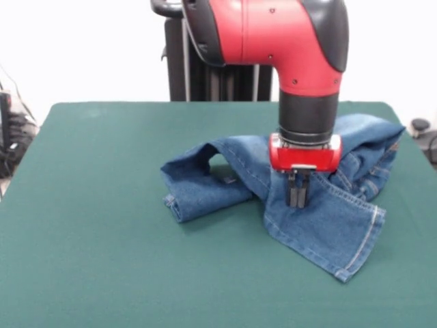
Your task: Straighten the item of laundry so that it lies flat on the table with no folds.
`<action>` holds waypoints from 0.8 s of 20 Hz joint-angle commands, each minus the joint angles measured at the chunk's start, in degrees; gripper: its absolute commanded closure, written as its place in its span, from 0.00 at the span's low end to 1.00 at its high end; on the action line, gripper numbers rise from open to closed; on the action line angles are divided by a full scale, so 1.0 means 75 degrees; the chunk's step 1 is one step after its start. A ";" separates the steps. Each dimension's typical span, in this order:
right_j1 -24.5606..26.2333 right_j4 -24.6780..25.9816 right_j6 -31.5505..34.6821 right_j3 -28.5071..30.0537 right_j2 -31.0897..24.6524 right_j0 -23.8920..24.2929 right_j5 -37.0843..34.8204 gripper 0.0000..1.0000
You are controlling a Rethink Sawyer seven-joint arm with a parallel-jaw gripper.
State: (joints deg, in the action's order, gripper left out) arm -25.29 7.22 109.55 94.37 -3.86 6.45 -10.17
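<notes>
Black fingers (298,198) are sitting closed together, tips touching the crumpled small blue denim jeans (321,219) bunching around them on the dark green table (102,239).

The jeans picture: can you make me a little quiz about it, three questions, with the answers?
1. True or false: the jeans lie flat with no folds.
2. What colour is the table? A red, B dark green, C white.
3. The gripper is right above the ____.

Key: 1 false, they are crumpled, one leg folded over. 2 B. 3 jeans; its fingers are close together, touching the denim.
</notes>
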 commanded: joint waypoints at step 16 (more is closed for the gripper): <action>0.0692 -0.1093 0.1080 0.0830 0.1260 -0.0983 0.8929 1.00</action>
State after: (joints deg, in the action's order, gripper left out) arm -20.70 5.52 109.55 96.02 2.28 1.99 46.47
